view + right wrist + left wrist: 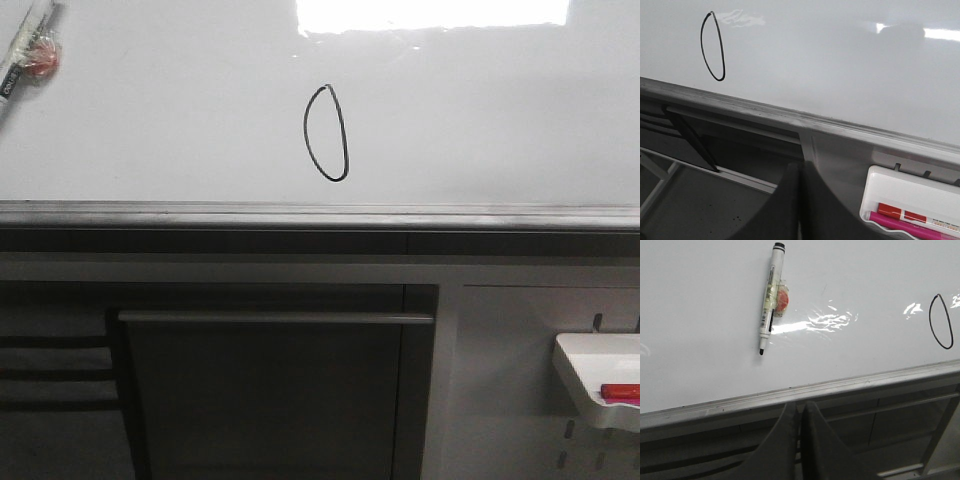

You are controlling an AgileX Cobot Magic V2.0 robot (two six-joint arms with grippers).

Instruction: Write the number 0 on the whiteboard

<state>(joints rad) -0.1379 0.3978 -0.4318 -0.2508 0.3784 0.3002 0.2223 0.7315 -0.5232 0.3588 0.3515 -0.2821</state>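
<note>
Black hand-drawn oval number 0 [326,134] sat on the glossy pale whiteboard [180,120], well beyond both empty, closed dark grippers: left [801,415], right [801,175].

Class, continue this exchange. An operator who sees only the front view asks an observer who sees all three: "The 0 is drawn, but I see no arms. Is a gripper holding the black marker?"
Observer: No. The left gripper is shut on nothing. The black marker rests on the whiteboard.
Operator: And the right gripper?
Observer: The right gripper is shut and empty, below the ledge.
Operator: Does the tray hold only the red marker?
Observer: No. In the tray a pink marker lies beside the red marker.
</note>
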